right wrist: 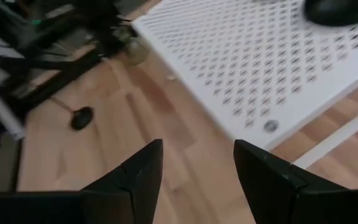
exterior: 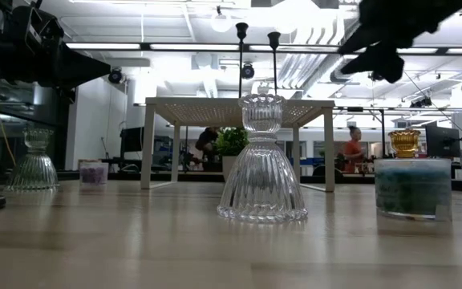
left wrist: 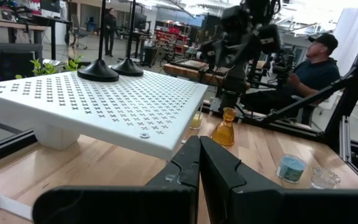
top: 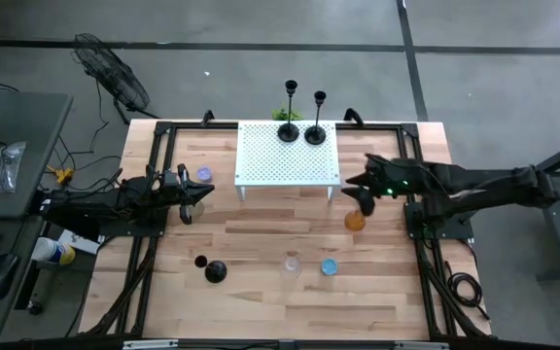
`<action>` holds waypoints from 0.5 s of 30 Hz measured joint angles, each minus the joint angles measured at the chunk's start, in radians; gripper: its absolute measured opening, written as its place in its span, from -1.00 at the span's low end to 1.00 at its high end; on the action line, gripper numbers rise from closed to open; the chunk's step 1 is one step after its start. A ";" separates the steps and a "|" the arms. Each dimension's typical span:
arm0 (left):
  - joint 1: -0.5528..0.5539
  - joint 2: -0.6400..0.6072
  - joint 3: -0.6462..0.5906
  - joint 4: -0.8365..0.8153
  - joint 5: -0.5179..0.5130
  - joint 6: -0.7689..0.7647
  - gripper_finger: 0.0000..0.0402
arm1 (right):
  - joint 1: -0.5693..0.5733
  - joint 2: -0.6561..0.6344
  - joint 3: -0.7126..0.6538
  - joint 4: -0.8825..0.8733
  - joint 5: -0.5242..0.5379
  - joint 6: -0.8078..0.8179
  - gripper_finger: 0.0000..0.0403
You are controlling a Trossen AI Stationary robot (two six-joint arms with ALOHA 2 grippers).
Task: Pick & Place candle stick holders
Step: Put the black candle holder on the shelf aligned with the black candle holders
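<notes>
Two black candlesticks (top: pixel 289 131) (top: pixel 316 131) stand by their round bases on the white perforated stand (top: pixel 261 165). A third black candlestick (top: pixel 212 270) stands on the table near the front left. An orange glass holder (top: pixel 356 220), a clear ribbed one (top: pixel 292 263), a blue cup (top: pixel 330 266) and a purple cup (top: pixel 204 174) stand on the table. My left gripper (top: pixel 194 194) is shut and empty, left of the stand. My right gripper (top: pixel 353 185) is open and empty, above the table beside the stand's right end, just beyond the orange holder.
Another clear ribbed holder (exterior: pixel 33 160) stands at the left in the low view. A small yellowish cup (left wrist: pixel 196 120) shows beside the orange holder. A green plant (top: pixel 286 115) stands behind the stand. Bare wood lies between the stand and the front row of cups. People show in the room beyond.
</notes>
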 joint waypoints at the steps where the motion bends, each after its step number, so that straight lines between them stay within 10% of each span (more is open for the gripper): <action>1: 0.000 0.000 0.000 0.000 0.000 0.000 -0.98 | 0.015 -0.030 -0.026 0.023 0.000 0.001 -0.05; 15: 0.000 0.000 0.000 0.000 0.000 0.000 -0.98 | 0.110 -0.436 -0.418 0.302 0.008 0.000 -0.05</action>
